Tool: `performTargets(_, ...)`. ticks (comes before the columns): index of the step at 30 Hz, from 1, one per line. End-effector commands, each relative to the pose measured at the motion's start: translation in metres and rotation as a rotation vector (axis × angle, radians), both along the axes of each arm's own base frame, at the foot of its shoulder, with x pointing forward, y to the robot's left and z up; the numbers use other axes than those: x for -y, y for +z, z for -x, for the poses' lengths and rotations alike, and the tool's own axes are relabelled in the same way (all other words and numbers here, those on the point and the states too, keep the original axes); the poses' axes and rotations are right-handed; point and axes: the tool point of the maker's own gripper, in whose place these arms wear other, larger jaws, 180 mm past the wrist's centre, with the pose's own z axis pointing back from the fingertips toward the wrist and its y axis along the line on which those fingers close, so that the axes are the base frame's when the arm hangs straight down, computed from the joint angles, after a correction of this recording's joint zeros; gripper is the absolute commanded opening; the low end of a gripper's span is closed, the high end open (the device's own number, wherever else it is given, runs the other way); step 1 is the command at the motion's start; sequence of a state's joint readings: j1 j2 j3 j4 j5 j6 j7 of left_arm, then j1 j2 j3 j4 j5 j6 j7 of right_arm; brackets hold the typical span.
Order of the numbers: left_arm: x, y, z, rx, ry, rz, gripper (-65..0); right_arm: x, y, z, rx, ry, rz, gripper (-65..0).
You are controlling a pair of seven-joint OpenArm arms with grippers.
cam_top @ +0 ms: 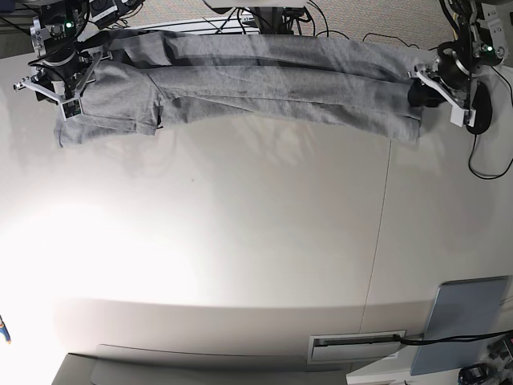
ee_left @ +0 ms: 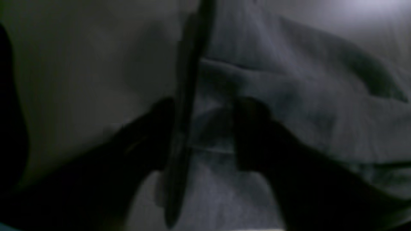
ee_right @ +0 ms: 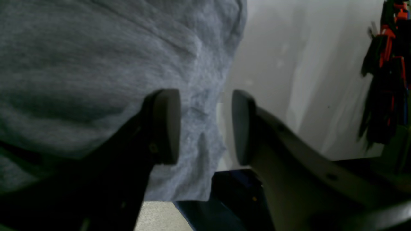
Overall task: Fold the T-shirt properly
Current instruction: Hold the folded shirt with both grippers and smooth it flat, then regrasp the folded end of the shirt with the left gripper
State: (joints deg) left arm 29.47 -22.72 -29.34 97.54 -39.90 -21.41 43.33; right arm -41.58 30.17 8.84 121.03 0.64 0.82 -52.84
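The T-shirt [cam_top: 264, 84] is stretched into a long grey band between my two grippers, its long axis running straight from one to the other, along the far side of the table [cam_top: 264, 257] in the base view. One end, with a sleeve-like flap hanging down, sits at my right gripper [ee_right: 205, 126]; the other end bunches at my left gripper [ee_left: 205, 128].

My right gripper's jaws stand wide, one pad over the cloth and the other out past the edge, so the hem lies between them but is not pinched. My left gripper's jaws also stand apart in a dark, blurred view, with a fold of fabric lying between and beyond them; I cannot tell if either finger touches it.

I judge this to be the spreading or re-gripping stage before a fold. Next I should close both grippers on the ends, then carry the band over evenly.
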Motion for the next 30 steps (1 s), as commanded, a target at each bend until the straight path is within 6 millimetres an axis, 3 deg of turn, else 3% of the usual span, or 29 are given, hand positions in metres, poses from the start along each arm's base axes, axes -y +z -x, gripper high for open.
performTargets(1,-0.006,0.011,-0.009,0.046,-0.003,-0.014,-29.3,0.003,0.01,-0.007,0.038,0.013,0.024,-38.9)
performTargets(10,0.005,0.007,-0.007,0.039,-0.034,0.004,-28.9,0.003,0.01,-0.007,0.038,0.013,0.024,-38.9)
performTargets(13,0.011,-0.004,-0.005,0.023,-0.047,0.006,-28.9,0.004,0.01,-0.006,0.033,0.009,0.025,-38.9)
performTargets(18,0.0,-0.026,-0.002,-0.024,-0.025,-0.002,-28.9,0.006,0.008,-0.003,0.015,-0.003,0.029,-38.9)
performTargets(25,0.027,-0.034,0.019,-0.086,-0.182,0.099,-29.0,0.005,0.009,-0.003,0.018,-0.001,0.029,-38.9)
performTargets(30,0.031,-0.028,0.013,-0.05,-0.166,0.142,-38.6,0.005,0.009,-0.004,0.022,0.002,0.028,-38.9)
